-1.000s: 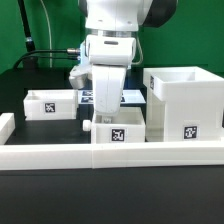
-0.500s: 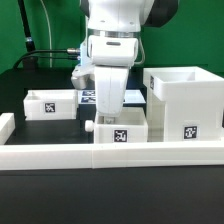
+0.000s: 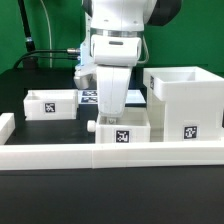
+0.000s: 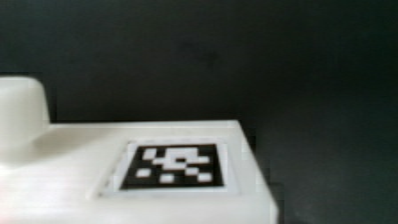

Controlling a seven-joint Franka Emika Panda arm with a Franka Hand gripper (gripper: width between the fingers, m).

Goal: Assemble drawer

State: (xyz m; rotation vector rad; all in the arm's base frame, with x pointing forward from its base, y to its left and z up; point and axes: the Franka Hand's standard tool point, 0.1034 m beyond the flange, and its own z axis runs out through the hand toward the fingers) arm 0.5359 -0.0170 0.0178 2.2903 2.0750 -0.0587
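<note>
In the exterior view my gripper (image 3: 112,110) hangs straight down over the middle small tray (image 3: 120,133), which has a knob (image 3: 88,127) on its left end and a tag on its front. The fingertips are hidden behind the tray's wall, so their spread does not show. A second small tray (image 3: 50,104) lies at the exterior view's left. The large boxy casing (image 3: 186,100) stands at the right. The wrist view shows a white tagged face (image 4: 175,166) of a drawer part close up and blurred, with no fingers in view.
The long low white border wall (image 3: 110,156) runs across the front. The marker board (image 3: 92,97) lies flat behind the arm. A rounded white shape (image 4: 18,110) sits at the wrist view's edge. Dark table shows beyond it.
The hand has shifted slightly toward the exterior view's right over the middle tray. The middle tray has moved with it; the left tray and the casing have not moved.
</note>
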